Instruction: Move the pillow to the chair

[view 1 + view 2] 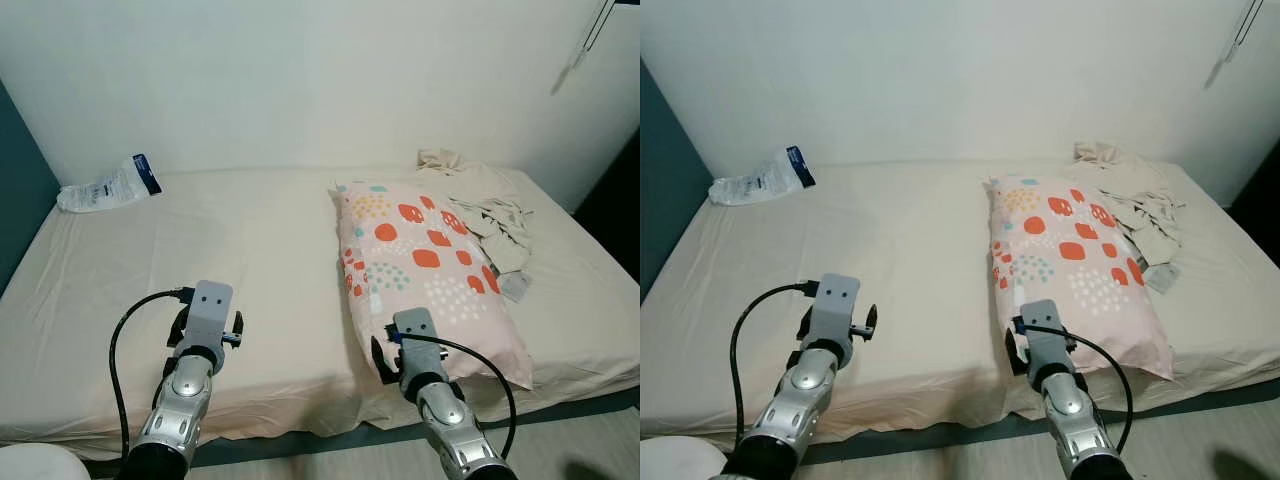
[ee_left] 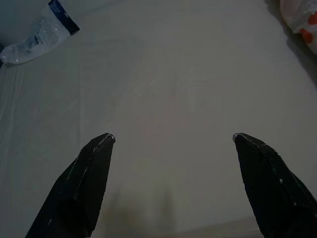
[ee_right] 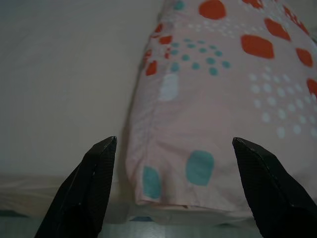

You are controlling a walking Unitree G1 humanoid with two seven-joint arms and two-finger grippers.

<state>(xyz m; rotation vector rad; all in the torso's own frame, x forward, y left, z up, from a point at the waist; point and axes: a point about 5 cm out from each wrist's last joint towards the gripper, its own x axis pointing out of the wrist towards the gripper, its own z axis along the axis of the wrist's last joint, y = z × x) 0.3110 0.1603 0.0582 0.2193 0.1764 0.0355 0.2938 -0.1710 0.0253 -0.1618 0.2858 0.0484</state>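
pillow [image 3: 223, 99] far end cropped | packet [image 2: 37, 29] print unreadable

Bed [image 1: 250, 240] (left) open; clothes [image 1: 490, 205] crowd pillow [image 1: 425, 270]

Wall: you face a plain white wall [image 1: 300, 70].
Bed: a wide bed with a cream fitted sheet [image 1: 250, 240] lies below it.
Left edge: a dark teal panel [image 1: 15, 190].

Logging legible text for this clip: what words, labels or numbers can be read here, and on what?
None can be read.
Plastic packet at the bed's far corner: dark blue label with print, too small and blurred.
Pillow: spots only, no text.
Grippers, left and right: no markings seen.
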